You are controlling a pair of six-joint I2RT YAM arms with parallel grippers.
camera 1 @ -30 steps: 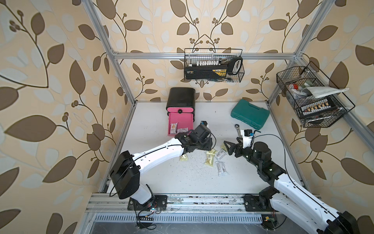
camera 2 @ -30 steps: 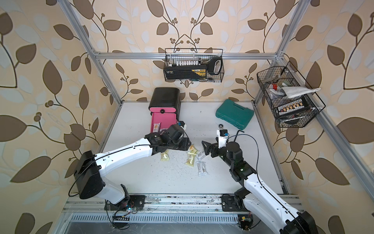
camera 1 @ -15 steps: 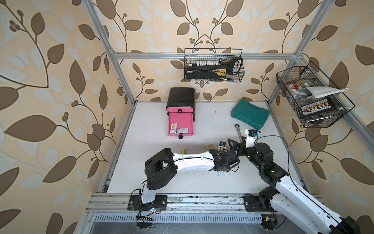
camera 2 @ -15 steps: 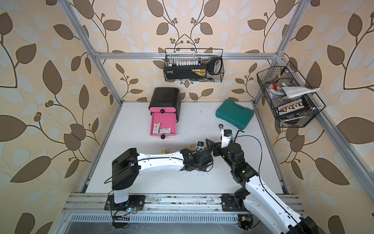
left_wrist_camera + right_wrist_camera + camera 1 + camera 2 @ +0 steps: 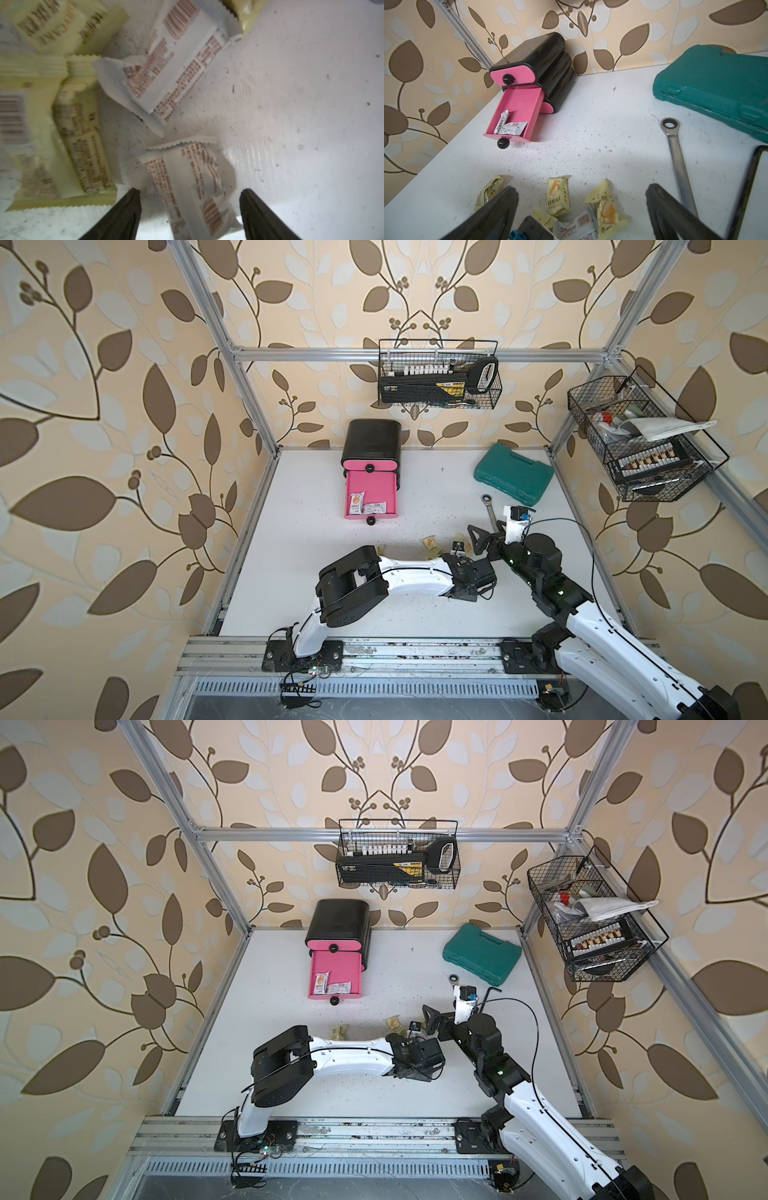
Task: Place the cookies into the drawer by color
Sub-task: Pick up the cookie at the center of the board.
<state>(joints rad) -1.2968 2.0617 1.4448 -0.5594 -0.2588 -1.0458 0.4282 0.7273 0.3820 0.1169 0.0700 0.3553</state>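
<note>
The left gripper (image 5: 190, 194) points straight down at the worktop (image 5: 301, 104) with its jaws standing well apart. They straddle a white packet (image 5: 187, 176) that lies flat between them (print side up, barcode end nearest the gripper). Neither finger seems to touch the wrapper, though its crinkled edges come close. A second white packet (image 5: 172, 68) lies just beyond it, and yellow packets (image 5: 79, 145), blurred in this view, crowd one side.

In both top views the left arm reaches across toward the right arm, and its wrist hides the fingers and the packet under them.

The right gripper (image 5: 581, 191) hangs wide open and empty, well above the worktop beside the same loose pile. A yellow packet printed with an orange biscuit (image 5: 558, 197) lies on the worktop below it.

The black cabinet (image 5: 371, 439) stands at the back of the worktop against the wall, well apart from the pile. Its middle drawer (image 5: 376, 489) is pulled out, and two more white packets (image 5: 365, 505) lie at the drawer's front end, near the knob. The top drawer is shut.

A teal tool case (image 5: 515, 472) sits toward the back right corner. A wrench (image 5: 489, 510) lies between it and the right arm.
</note>
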